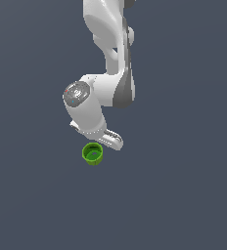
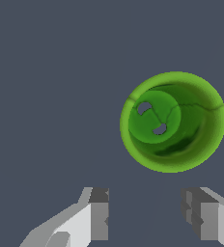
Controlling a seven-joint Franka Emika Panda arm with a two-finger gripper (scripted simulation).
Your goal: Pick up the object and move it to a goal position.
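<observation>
The small bright green round cup (image 1: pixel 92 154) stands upright on the dark grey floor, open side up, with a thick rim and a darker green inside. In the exterior view the white gripper (image 1: pixel 102 138) hangs just above it and slightly to the exterior view's right, apart from it. In the wrist view the cup (image 2: pixel 173 121) is seen from above, ahead of the gripper (image 2: pixel 145 214). The two grey fingertips (image 2: pixel 99 212) stand wide apart with nothing between them. The gripper is open and empty, and the cup lies outside the gap.
The plain dark grey floor (image 1: pixel 184 205) fills both views. The white arm (image 1: pixel 113 53) comes down from the top of the exterior view. No other objects show.
</observation>
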